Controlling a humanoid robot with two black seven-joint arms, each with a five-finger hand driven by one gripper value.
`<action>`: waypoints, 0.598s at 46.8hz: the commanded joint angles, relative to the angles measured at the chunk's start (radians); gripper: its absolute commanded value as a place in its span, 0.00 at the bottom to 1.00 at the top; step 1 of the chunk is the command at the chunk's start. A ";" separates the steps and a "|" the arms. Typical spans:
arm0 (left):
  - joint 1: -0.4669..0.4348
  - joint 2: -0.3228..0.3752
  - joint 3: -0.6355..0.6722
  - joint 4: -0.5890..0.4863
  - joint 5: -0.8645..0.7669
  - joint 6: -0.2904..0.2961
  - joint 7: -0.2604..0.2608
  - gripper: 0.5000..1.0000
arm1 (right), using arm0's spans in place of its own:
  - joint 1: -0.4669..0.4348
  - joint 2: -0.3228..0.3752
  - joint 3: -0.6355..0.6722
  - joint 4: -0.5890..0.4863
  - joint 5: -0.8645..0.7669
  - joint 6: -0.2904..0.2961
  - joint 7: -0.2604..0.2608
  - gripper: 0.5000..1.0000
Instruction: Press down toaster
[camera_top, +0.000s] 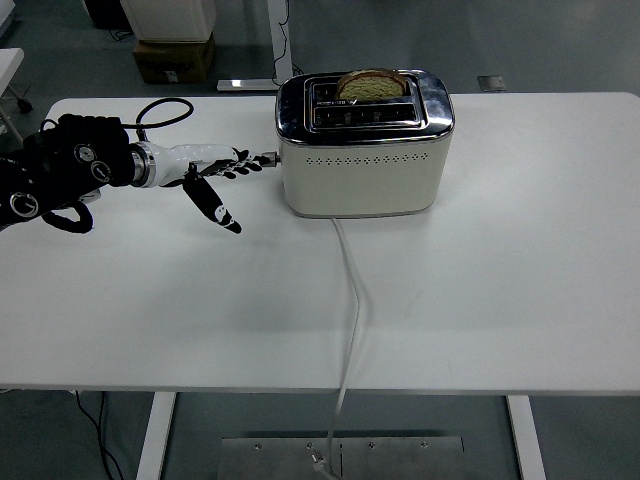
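A cream toaster (364, 165) with a chrome top stands at the table's back middle. A slice of brown bread (371, 85) sits low in its slot, only its top showing. The toaster's lever (268, 157) sticks out of its left end, low down. My left hand (225, 172) reaches in from the left with fingers spread; its fingertips (252, 165) rest on the lever and the thumb (214, 201) hangs down towards the table. The right arm is not in view.
A white power cord (353, 300) runs from the toaster's front down over the table's near edge. A black cable (160, 105) loops behind my left forearm. Boxes (174, 55) stand on the floor beyond the table.
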 joint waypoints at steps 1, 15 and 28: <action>0.006 -0.005 0.000 0.016 -0.004 0.003 -0.001 1.00 | -0.001 0.000 0.000 0.000 0.000 0.000 0.000 1.00; 0.029 -0.019 -0.002 0.051 -0.007 0.009 -0.004 1.00 | 0.000 0.000 0.000 0.000 0.000 0.000 0.000 1.00; 0.046 -0.019 -0.002 0.051 -0.007 0.010 -0.006 1.00 | 0.000 0.000 0.000 0.000 0.000 0.000 0.000 1.00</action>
